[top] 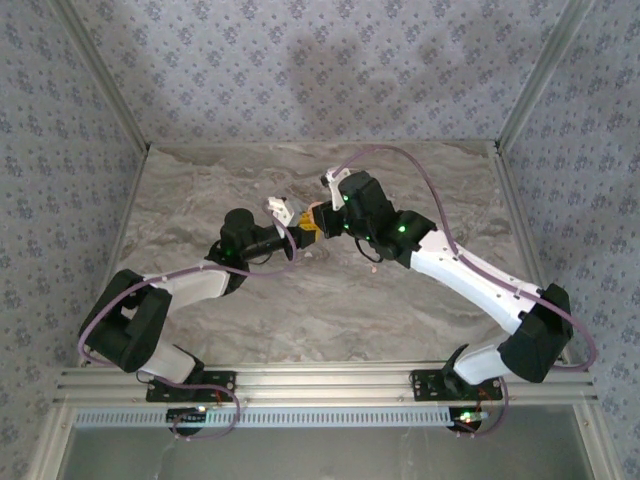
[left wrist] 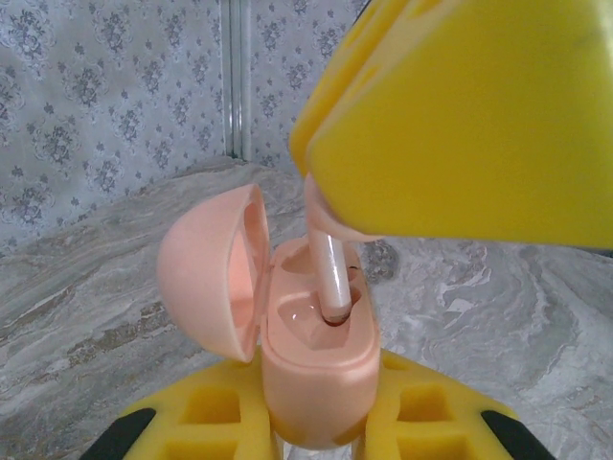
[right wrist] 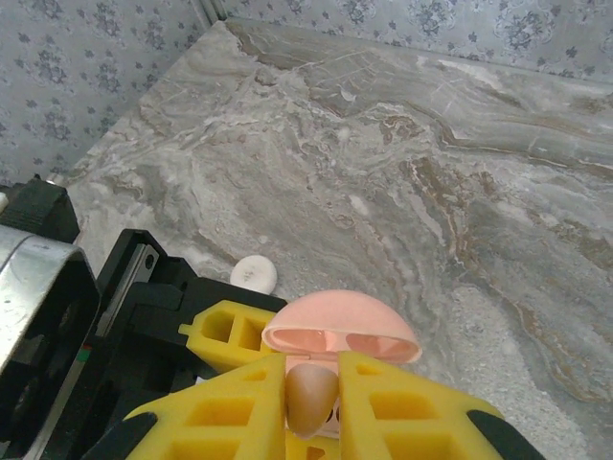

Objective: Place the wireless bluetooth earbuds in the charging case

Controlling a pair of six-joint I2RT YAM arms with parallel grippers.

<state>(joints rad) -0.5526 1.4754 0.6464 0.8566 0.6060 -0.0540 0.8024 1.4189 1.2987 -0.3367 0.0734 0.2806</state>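
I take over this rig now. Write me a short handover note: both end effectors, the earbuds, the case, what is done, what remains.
The left end effector is shut on the charging case, with the lid open.
The right end effector is shut on one earbud; its stem tip is just inside one slot, not seated.
Done: case open and held, earbud lined up.
Left: push it home and release. The neighbouring slot looks empty, so another earbud likely follows.
A small white disc lies on the table.
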